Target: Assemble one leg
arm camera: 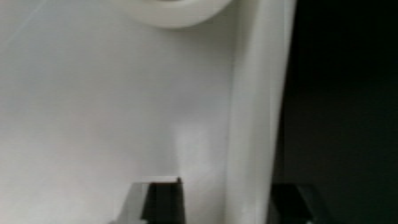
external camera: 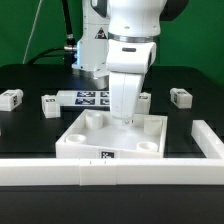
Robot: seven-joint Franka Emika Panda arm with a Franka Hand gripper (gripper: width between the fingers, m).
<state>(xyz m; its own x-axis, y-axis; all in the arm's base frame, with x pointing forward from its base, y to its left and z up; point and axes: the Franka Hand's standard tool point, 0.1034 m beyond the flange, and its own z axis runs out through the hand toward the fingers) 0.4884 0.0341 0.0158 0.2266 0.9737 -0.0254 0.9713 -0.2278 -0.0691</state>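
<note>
Nearest leg: a small white tagged block (external camera: 144, 100) lying on the surface just behind the square panel's far wall. It is close beside the tool on the exterior view's right and partly hidden by it.
Right leg: (external camera: 181, 96) lies behind the panel's far right corner, well apart from the tool.
Left legs: the near-left leg (external camera: 48, 105) and the far-left leg (external camera: 10, 98) lie behind and beyond the panel's far left corner.
Tool: (external camera: 127, 119) points straight down at the middle of the panel's far wall.
Tool state: in the wrist view, dark fingers (arm camera: 164, 203) stand on either side of the panel's upright wall. Whether they press on it cannot be told.
Square panel: (external camera: 85, 150) white, with four round sockets (arm camera: 178, 8) inside.
Marker board: (external camera: 88, 98) flat behind the panel's far wall.
Surface: black (external camera: 30, 125).
</note>
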